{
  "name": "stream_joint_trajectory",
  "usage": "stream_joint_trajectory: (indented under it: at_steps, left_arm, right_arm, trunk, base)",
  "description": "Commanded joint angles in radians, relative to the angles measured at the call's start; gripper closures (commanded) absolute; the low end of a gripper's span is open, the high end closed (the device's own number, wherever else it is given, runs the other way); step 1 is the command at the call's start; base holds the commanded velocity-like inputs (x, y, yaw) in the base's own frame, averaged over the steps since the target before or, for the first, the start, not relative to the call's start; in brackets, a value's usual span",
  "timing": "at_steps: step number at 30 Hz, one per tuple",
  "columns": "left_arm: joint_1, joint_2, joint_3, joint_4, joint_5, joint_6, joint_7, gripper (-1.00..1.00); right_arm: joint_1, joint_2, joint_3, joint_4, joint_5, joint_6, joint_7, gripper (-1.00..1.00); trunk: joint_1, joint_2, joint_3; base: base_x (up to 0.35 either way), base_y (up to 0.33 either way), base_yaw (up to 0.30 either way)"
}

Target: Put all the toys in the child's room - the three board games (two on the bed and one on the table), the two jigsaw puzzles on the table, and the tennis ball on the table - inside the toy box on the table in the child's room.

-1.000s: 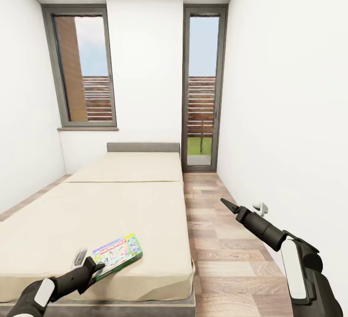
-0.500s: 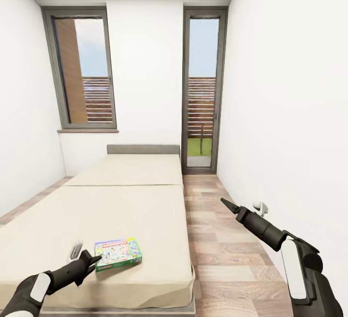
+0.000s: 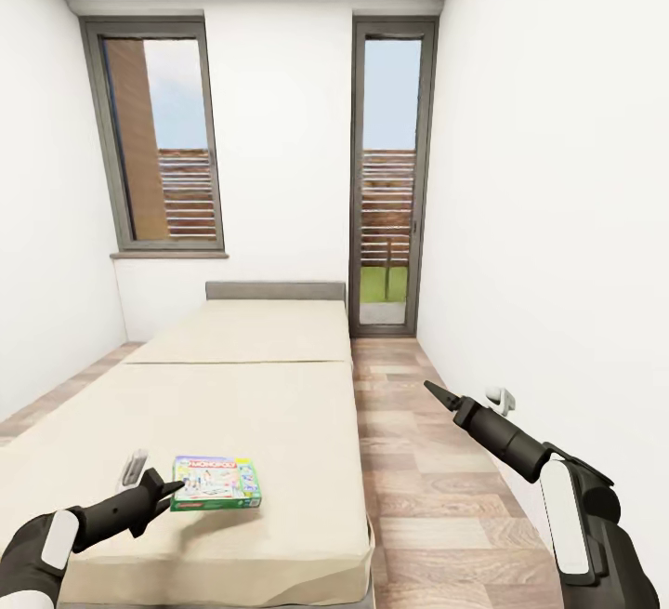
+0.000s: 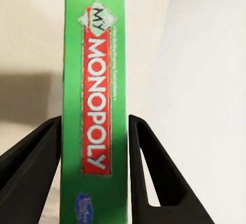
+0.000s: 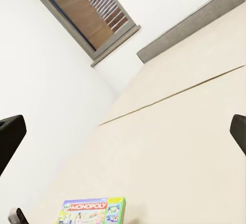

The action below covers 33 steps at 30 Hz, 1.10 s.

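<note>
The left end effector (image 3: 165, 490) grips a green-and-white board game (image 3: 216, 483) by its edge, the fingers (image 4: 31, 167) pressed to both sides, just above the bed's (image 3: 279, 404) near end. The right end effector (image 3: 435, 390) is open over the floor (image 3: 418, 460). Beyond, two windows (image 3: 163, 139).

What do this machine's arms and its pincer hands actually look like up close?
Both arms are matte black with white panels set into the forearm shells. The right arm has a chunky rounded black housing and narrows through a black cylindrical wrist. The right gripper tapers to thin pointed black fingers. The left gripper has two flat, wedge-shaped black fingers. No cables or markings are visible.
</note>
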Motion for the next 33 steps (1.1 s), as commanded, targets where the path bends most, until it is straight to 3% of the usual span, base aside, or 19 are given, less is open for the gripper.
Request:
stream_joint_trajectory:
  at_steps: [1,8,10,14,17,18,21,22,24,27,30,33]
  left_arm:
    - [-0.001,0.0,0.004,0.0,-0.005,0.005,-0.005,1.0]
    - [-0.001,0.006,0.003,-0.006,-0.005,0.012,-0.014,1.0]
    - [-0.001,0.017,0.003,-0.013,-0.005,0.026,-0.038,1.0]
    - [-0.001,0.046,-0.009,-0.033,-0.005,0.055,-0.146,1.0]
    - [-0.001,0.091,-0.078,-0.045,-0.007,0.062,-0.283,1.0]
    - [-0.002,0.097,-0.098,-0.049,-0.007,0.062,-0.304,1.0]
    - [-0.022,0.134,-0.224,-0.083,-0.008,0.062,-0.42,1.0]
    - [-0.026,0.144,-0.24,-0.087,-0.008,0.062,-0.44,1.0]
    - [-0.035,0.187,-0.287,-0.097,-0.008,0.062,-0.521,1.0]
    - [-0.039,0.227,-0.313,-0.101,-0.01,0.062,-0.608,1.0]
    - [-0.04,0.28,-0.347,-0.104,-0.013,0.062,-0.752,1.0]
    - [-0.041,0.31,-0.371,-0.104,-0.014,0.062,-0.817,1.0]
  right_arm:
    - [-0.001,0.001,-0.003,0.0,-0.001,0.006,0.003,-1.0]
    - [-0.001,0.001,-0.003,0.011,-0.001,0.006,0.003,-1.0]
    - [-0.001,0.002,-0.003,0.013,-0.001,0.006,0.003,-1.0]
    - [-0.001,0.002,-0.003,0.015,0.0,0.006,0.003,-1.0]
    - [-0.001,0.002,-0.003,0.015,0.001,0.005,0.003,-1.0]
    - [-0.001,0.002,-0.003,0.015,0.001,0.005,0.003,-1.0]
    - [-0.001,0.002,-0.003,0.015,0.002,0.003,0.003,-1.0]
    - [-0.001,0.002,-0.003,0.016,0.003,0.001,0.003,-1.0]
    - [-0.001,0.002,-0.003,0.02,0.003,-0.017,0.002,-1.0]
    - [-0.001,0.003,-0.003,0.028,0.004,-0.034,0.002,-1.0]
    - [-0.001,0.003,-0.002,0.038,0.005,-0.044,0.002,-1.0]
    - [-0.001,0.003,0.006,0.04,0.005,-0.046,0.002,-1.0]
  trunk:
    - [-0.004,0.007,0.002]
    - [-0.031,0.056,0.024]
    - [-0.039,0.07,0.03]
    - [-0.054,0.098,0.043]
    - [-0.065,0.119,0.052]
    - [-0.069,0.126,0.055]
    - [-0.081,0.147,0.065]
    - [-0.085,0.154,0.068]
    - [-0.092,0.168,0.074]
    - [-0.104,0.189,0.083]
    - [-0.115,0.21,0.093]
    - [-0.127,0.231,0.102]
  base:
    - [0.0,0.0,0.0]
    - [0.0,0.0,0.0]
    - [0.0,0.0,0.0]
    - [0.0,0.0,0.0]
    - [0.0,0.0,0.0]
    - [0.0,0.0,0.0]
    - [0.0,0.0,0.0]
    - [0.0,0.0,0.0]
    - [0.0,0.0,0.0]
    - [0.0,0.0,0.0]
    - [0.0,0.0,0.0]
    - [0.0,0.0,0.0]
